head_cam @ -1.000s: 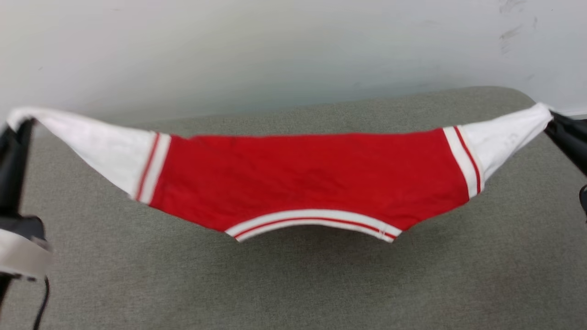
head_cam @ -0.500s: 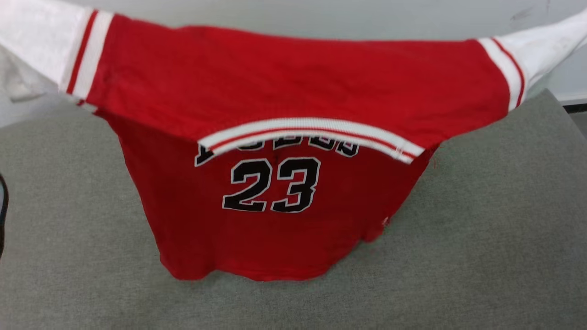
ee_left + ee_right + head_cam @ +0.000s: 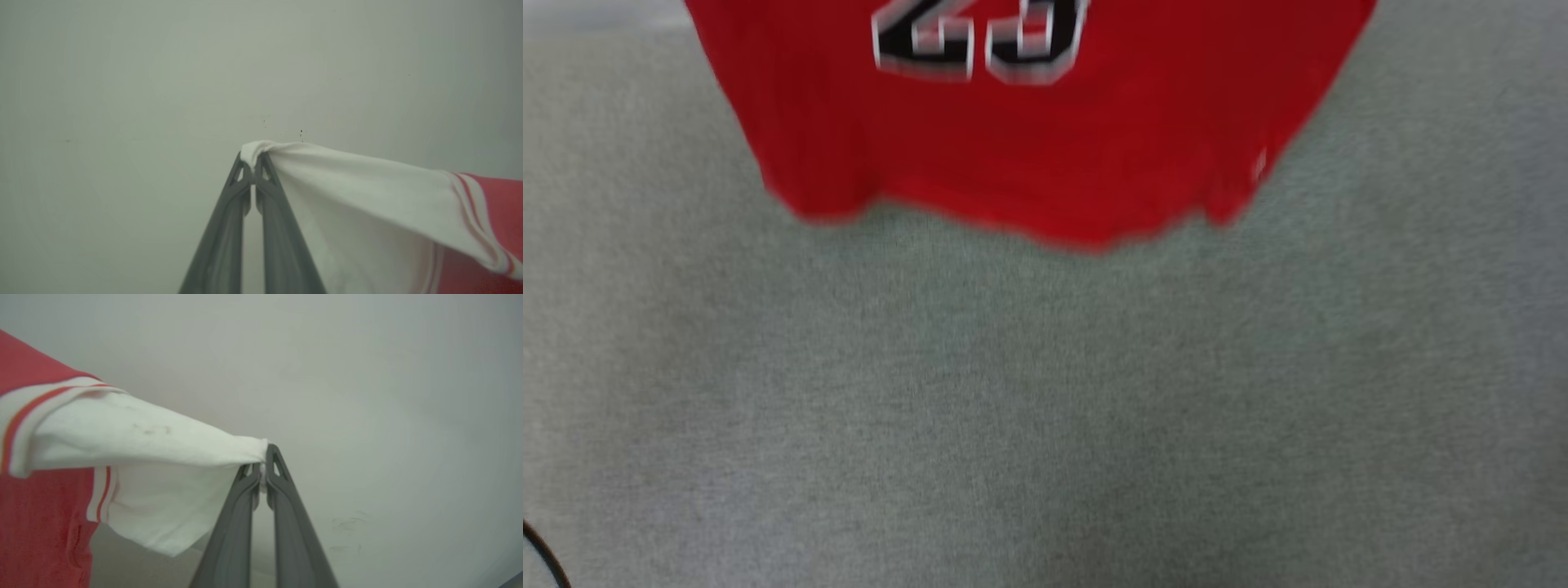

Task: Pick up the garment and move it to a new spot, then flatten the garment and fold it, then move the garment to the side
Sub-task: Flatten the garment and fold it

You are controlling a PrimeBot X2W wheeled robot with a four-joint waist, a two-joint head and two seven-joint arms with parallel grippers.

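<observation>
Half a second back the collar and both sleeves showed from the head; now only the garment's (image 3: 1029, 139) lower half and a blurred 23 sit at the top of that view, the hem hanging over the grey cloth-covered desk (image 3: 1045, 408). The left pincer (image 3: 254, 163) is clamped on one white sleeve tip, the right pincer (image 3: 263, 467) on the other. A pale, scuffed wall (image 3: 122, 81) stands behind

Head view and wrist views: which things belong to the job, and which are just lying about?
Job:
jersey
left gripper, shut on the jersey
right gripper, shut on the jersey

Lying about:
grey surface
pale wall
black cable
</observation>
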